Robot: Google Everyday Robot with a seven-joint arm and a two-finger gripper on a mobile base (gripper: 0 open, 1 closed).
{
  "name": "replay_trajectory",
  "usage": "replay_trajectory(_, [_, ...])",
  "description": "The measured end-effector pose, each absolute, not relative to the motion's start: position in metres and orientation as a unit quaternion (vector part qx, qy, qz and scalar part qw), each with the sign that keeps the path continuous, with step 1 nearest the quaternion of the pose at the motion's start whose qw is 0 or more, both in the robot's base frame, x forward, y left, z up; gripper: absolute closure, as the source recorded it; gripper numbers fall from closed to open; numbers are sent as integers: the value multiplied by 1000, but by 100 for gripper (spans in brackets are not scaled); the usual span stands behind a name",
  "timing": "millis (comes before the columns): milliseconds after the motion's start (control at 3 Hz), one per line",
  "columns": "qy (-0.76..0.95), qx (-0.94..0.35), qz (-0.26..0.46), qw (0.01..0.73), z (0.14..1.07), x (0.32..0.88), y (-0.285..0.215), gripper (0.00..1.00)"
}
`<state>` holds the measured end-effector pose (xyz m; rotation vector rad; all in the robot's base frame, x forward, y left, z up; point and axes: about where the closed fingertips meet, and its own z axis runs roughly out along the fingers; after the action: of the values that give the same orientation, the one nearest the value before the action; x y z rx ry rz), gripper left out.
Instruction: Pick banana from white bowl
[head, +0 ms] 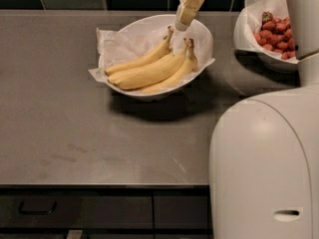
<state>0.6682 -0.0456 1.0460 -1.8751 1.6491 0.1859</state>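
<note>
1. The gripper point(181, 23) is seen at the upper centre of the frame, coming down from the top edge and tilted so that its tip sits over the inside of the white bowl point(149, 20), right of its centre.
2. Whether the gripper is open or closed cannot be told; nothing is seen to be held by it.
3. The banana point(141, 60) is found inside the white bowl, on the crumpled paper lining point(112, 42), as the uppermost and slimmest of the yellow fruits.
4. Its long axis is laid diagonally, from a blunt end at the lower left to the brownish stem tip at the upper right.
5. That stem tip is placed just below and to the left of the gripper's tip; contact between them cannot be confirmed.
6. The rest of the banana is therefore stretched away from the gripper, toward the lower left.
7. The joined bananas point(155, 72) are pressed against the banana's lower side, so a grasp near the stem end is judged the least crowded.
8. A second bowl of strawberries point(272, 35) is set at the upper right, well apart from the banana.
9. No brand, label or readable writing is found on anything in view.
</note>
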Motion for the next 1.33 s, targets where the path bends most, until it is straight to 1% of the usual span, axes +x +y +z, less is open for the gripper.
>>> replay_trajectory(333, [622, -700, 90, 338, 1046, 684, -28, 0])
replay_trajectory(667, [621, -696, 88, 349, 1046, 691, -23, 0])
replay_trajectory(1333, [601, -730, 171, 277, 976, 672, 15, 0])
